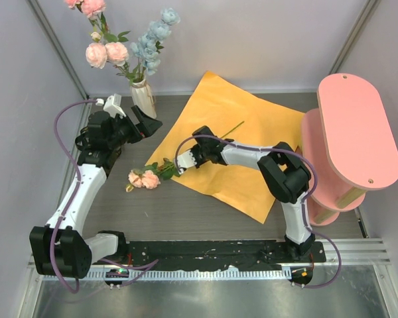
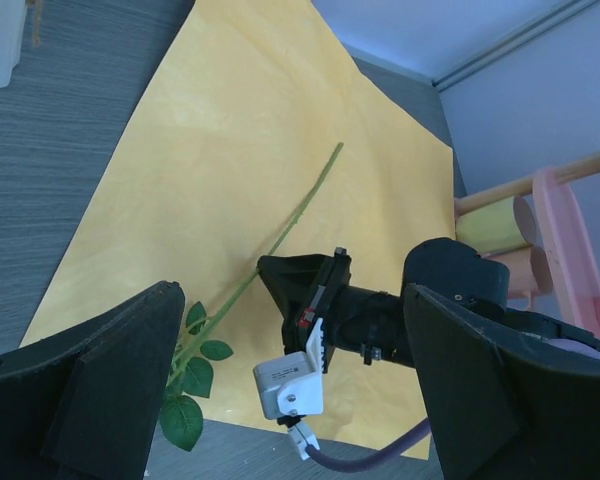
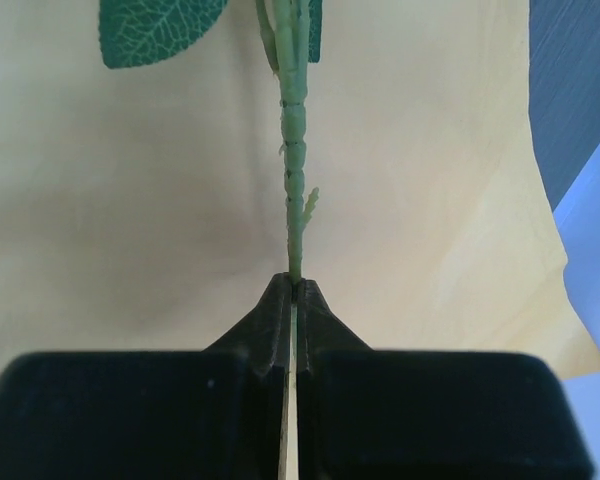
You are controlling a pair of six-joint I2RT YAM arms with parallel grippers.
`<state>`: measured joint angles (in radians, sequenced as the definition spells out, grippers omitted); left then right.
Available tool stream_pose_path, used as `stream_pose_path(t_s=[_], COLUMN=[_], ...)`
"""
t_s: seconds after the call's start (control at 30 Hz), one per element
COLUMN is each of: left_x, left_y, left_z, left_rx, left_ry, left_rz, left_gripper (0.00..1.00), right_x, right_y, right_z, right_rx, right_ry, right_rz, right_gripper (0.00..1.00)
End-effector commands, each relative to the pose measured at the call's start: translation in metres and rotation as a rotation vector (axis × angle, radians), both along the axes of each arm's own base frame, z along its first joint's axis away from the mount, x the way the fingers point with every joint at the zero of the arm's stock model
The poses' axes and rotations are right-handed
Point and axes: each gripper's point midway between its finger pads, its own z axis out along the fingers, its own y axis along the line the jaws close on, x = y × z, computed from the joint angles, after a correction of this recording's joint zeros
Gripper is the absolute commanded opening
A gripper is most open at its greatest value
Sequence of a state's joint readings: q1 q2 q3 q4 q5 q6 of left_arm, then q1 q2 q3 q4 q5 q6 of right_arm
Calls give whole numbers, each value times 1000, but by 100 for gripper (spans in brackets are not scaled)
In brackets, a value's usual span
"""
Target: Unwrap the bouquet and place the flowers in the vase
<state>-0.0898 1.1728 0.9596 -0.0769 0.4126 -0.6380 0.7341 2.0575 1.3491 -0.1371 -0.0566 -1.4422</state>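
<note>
We see a grey wood-grain table (image 1: pixel 186 215) closed in by pale walls (image 1: pixel 20 79) on its left, far and right sides. An orange paper sheet (image 1: pixel 252 126) lies unfolded and flat on the surface, spreading from the middle toward the far right. One of its corners points at the far edge and another at the near edge, and we notice light creases across it. At the right edge stands a pink shelf stand (image 1: pixel 355 129) with three oval boards, one above the other, joined by pale yellow round posts (image 1: pixel 348 197). The sheet's right corner lies just beside the lowest board; we cannot tell whether they touch. Along the near edge runs a brushed metal strip (image 1: pixel 186 301).
</note>
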Motion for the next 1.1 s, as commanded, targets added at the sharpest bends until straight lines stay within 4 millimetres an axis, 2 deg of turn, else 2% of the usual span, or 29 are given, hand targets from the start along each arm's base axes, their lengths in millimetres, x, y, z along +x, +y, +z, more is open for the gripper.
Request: stream_pose_path(t_s=[0.0, 0.17, 0.23, 0.27, 0.37, 0.4, 0.5, 0.53, 0.63, 0.7, 0.73, 0.77, 0.87, 0.9, 0.93, 0.97, 1.0, 1.03, 1.07], left_x=[1, -8, -19, -25, -52, -62, -87, -101, -124, -132, -140, -143, -150, -153, -154, -152, -151, -150, -152], left_y=[2, 4, -5, -10, -25, -28, -39, -43, -49, -51, -52, -53, -57, -62, -65, -72, -78, -84, -100], left_z=[17, 35, 50, 57, 81, 92, 105, 111, 129, 126, 134, 129, 128, 127, 129, 128, 127, 129, 133], left_rx=[-14, -15, -62, -86, -187, -215, -306, -342, -391, -411, -416, -417, -417, -423, -427, -433, -432, -426, -421], left_ry=[-67, -94, -101, -106, -115, -130, -116, -106, -178, -194, -239, -244, -276, -275, -289, -290, -290, -304, -300], left_rz=[6, 16, -37, -65, -159, -181, -266, -302, -383, -406, -427, -432, -452, -466, -473, -475, -486, -499, -546], left_gripper=[95, 94, 93, 92, 87, 86, 84, 84, 81, 79, 79, 79, 80, 82, 83, 84, 84, 83, 82], right_x=[-4, -8, -6, -6, 0, 1, -1, -5, -16, -27, -33, -41, -61, -69, -73, -80, -88, -90, -94], right_y=[2, -4, -3, -5, -2, 0, 2, 2, 1, 1, 2, 1, 2, -3, -7, -7, -12, -18, -20], right_z=[64, 86, 101, 104, 131, 143, 176, 181, 213, 232, 239, 251, 264, 284, 291, 292, 306, 311, 316], right_rx=[90, 195, 257, 301, 448, 502, 666, 688, 862, 973, 1008, 1055, 1203, 1271, 1331, 1352, 1385, 1413, 1422], right_ry=[5, 55, 54, 85, 115, 123, 176, 195, 256, 329, 368, 393, 555, 570, 624, 653, 665, 706, 726], right_rz=[-7, -80, -117, -176, -313, -345, -454, -458, -531, -580, -578, -573, -587, -559, -574, -537, -505, -506, -486], right_gripper=[1, 1, 1, 1, 1, 1, 1, 1, 1, 1, 1, 1, 1, 1, 1, 1, 1, 1, 1])
